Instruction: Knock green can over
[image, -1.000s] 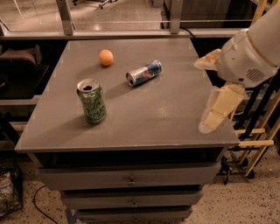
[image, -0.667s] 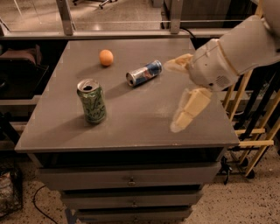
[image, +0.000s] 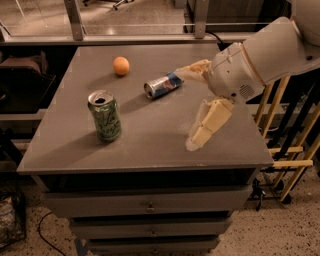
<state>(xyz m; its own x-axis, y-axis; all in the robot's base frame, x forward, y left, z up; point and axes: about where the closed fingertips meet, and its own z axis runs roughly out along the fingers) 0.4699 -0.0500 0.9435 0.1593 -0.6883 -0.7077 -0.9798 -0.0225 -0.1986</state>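
The green can (image: 105, 116) stands upright on the left part of the grey table (image: 150, 145), its silver top open. My gripper (image: 186, 107) hangs over the right half of the table, well to the right of the green can and apart from it. It is open and empty, with one cream finger (image: 192, 70) reaching toward the back and the other finger (image: 209, 122) pointing down at the front.
A blue-and-silver can (image: 161, 85) lies on its side in the middle back, just left of my upper finger. A small orange ball (image: 121, 65) sits at the back left. Drawers run below the tabletop. Wooden rails (image: 287, 150) stand to the right.
My arm and gripper have moved left across the table, from its right edge toward the middle. The cans and ball have not moved.
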